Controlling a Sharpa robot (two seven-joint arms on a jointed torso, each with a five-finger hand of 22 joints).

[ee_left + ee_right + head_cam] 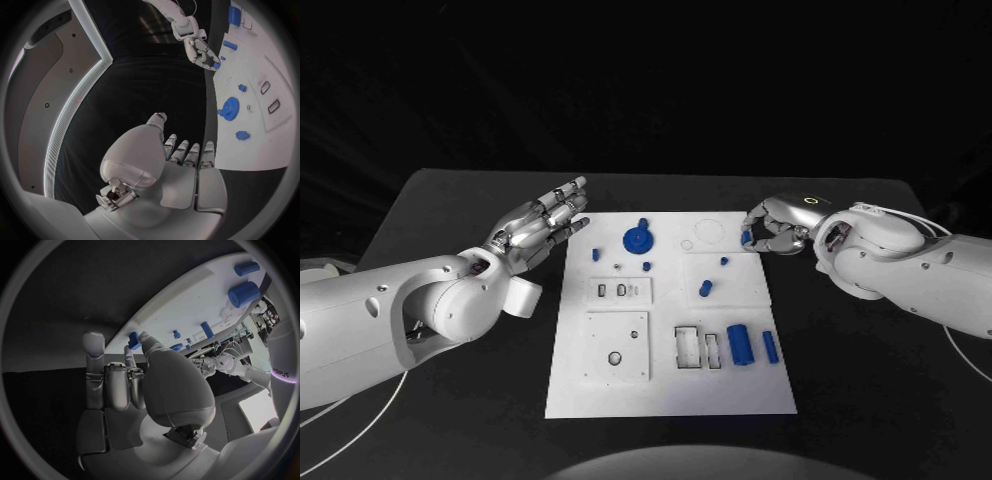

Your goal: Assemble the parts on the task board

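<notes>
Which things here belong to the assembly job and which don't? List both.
Job: task board; blue gear; two blue cylinders; small blue part pinched by right robot hand.
Not the job: black table; left robot hand, open, idle.

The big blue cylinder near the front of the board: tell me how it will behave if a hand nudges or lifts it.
The big blue cylinder lies on its side on the white board, so a sideways nudge would probably set it rolling, perhaps into the thinner blue cylinder beside it. It looks like rigid plastic, likely stiff and light. Its smooth round surface may slip in a loose pinch.
</notes>
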